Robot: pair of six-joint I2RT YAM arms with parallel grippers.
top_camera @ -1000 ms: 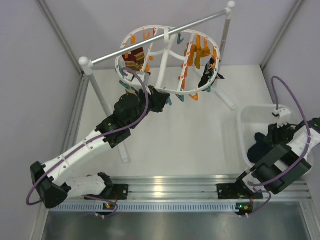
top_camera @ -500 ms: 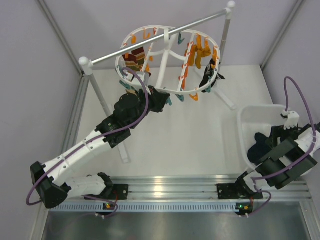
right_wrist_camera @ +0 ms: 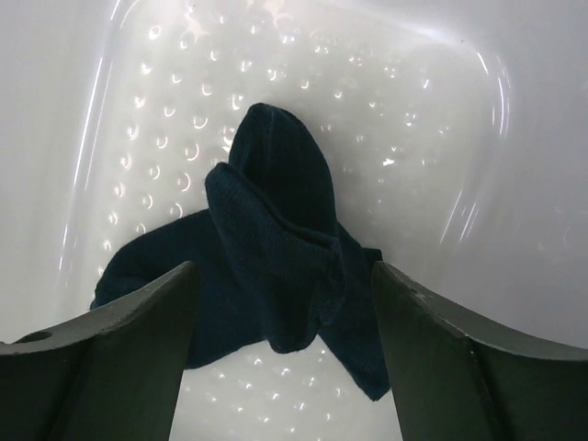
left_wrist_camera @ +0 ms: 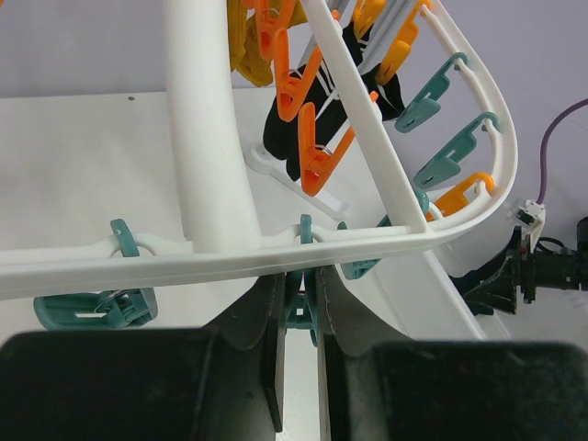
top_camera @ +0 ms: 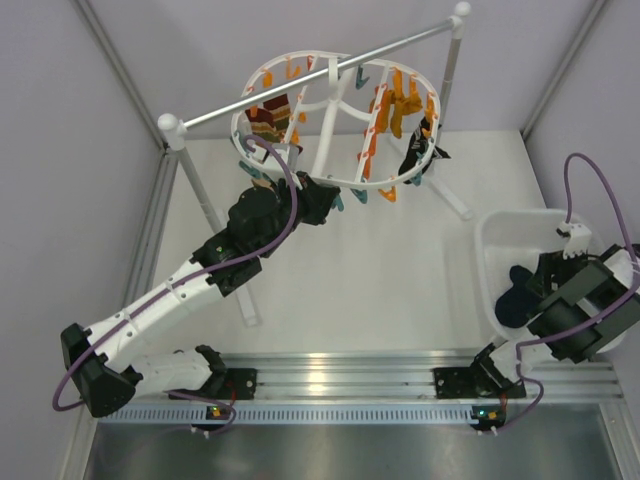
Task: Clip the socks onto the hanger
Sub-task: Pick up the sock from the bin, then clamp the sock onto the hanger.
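Observation:
The white oval hanger (top_camera: 318,52) hangs from the rod. My left gripper (top_camera: 330,196) is at its near rim (left_wrist_camera: 230,262), shut on a teal clip (left_wrist_camera: 300,312) that hangs under the rim. One dark sock (top_camera: 415,150) hangs clipped at the ring's right side, held by orange clips in the left wrist view (left_wrist_camera: 312,110). More dark teal-navy socks (top_camera: 518,298) lie crumpled in the white bin (top_camera: 490,240). My right gripper (top_camera: 537,288) hovers above them, open and empty. In the right wrist view the socks (right_wrist_camera: 276,230) lie below and between its spread jaws.
The white-and-metal rod stand (top_camera: 300,80) spans the back, with legs reaching onto the table. A maroon-striped sock (top_camera: 268,118) and a mustard-orange sock (top_camera: 400,105) hang on the hanger. Several free orange and teal clips line the rim. Grey walls close in both sides.
My right arm has shifted to the right over the bin, leaving the socks there more exposed. My left arm and the hanger have not moved.

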